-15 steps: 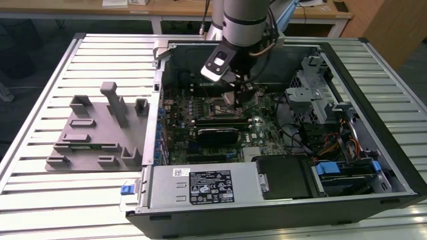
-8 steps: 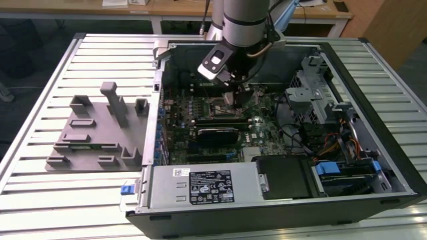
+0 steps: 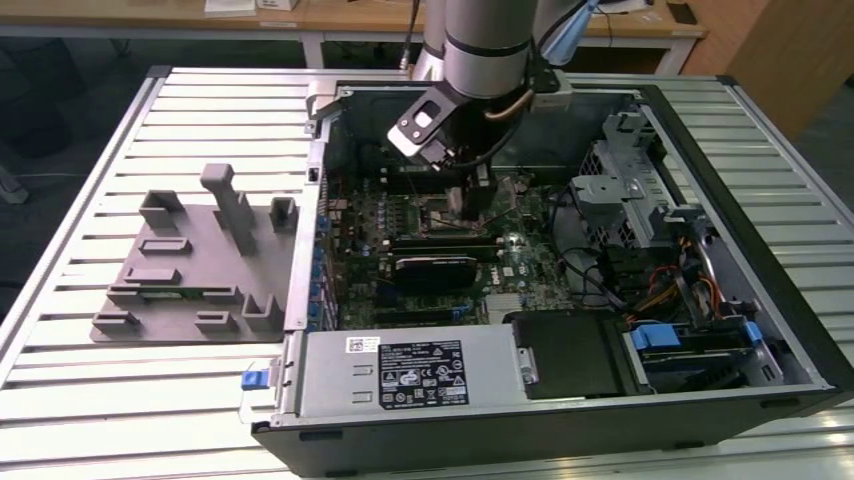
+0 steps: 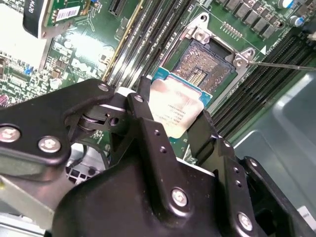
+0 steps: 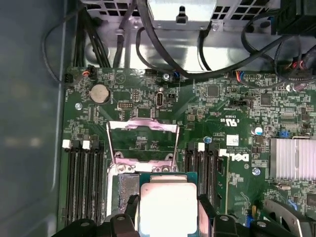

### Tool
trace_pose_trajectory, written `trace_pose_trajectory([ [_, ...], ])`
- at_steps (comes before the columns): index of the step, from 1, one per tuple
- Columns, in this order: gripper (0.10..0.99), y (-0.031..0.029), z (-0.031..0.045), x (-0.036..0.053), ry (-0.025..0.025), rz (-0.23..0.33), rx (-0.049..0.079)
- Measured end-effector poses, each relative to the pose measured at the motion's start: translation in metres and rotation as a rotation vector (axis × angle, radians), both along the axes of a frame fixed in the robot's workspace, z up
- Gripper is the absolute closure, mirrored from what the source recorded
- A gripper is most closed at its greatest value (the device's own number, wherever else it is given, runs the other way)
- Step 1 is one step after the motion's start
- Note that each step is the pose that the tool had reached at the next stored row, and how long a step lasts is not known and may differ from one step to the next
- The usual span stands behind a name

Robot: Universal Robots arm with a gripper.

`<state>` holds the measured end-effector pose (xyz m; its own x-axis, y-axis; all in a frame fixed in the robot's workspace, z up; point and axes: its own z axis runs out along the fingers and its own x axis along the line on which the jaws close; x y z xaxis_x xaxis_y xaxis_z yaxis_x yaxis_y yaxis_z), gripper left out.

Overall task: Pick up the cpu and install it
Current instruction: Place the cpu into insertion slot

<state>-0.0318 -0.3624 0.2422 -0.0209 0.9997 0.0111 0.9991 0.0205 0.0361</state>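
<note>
Second wrist view detail settles the grip: the cpu (image 4: 175, 111) is clamped by two opposite edges between the black fingers (image 4: 148, 128) of the gripper (image 4: 173, 118). Its silver lid is left uncovered and turned away from the board. An edge hold of this kind is judged to keep the contact side of the chip untouched and free to meet the socket.

The cpu is carried flat, roughly parallel to the motherboard (image 4: 84, 44). It is held over the near part of the open CPU socket (image 4: 210, 64), whose field of contacts is exposed just beyond the fingertips. Whether the chip already touches the socket cannot be told.

In the first wrist view the cpu (image 5: 168, 210) is again seen between the fingertips of the gripper (image 5: 168, 205). The load plate (image 5: 143, 143) is hinged open beyond it, which leaves the CPU socket (image 5: 127, 186) unobstructed for the chip. Memory slots (image 5: 81, 177) are ranged to either side of the fingers.

In the exterior view the gripper (image 3: 470, 200) is placed deep inside the open computer case (image 3: 561, 400), directly over the board. A grey fixture tray (image 3: 187, 270) is set outside the case on the slatted table (image 3: 120, 420), well apart from the gripper.
</note>
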Motion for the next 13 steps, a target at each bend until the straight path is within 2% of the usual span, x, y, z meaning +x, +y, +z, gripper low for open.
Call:
trace_pose_trajectory([
  [5,0.541,0.005,-0.0051,0.0,0.0001,0.0,-0.038],
  [6,0.541,0.0105,-0.0092,0.0,-0.0001,0.0,-0.072],
  [11,0.541,0.0105,-0.0068,-0.0001,0.0,0.0,-0.072],
  [13,0.541,0.0105,-0.0064,-0.0003,-0.0002,0.0,-0.067],
])
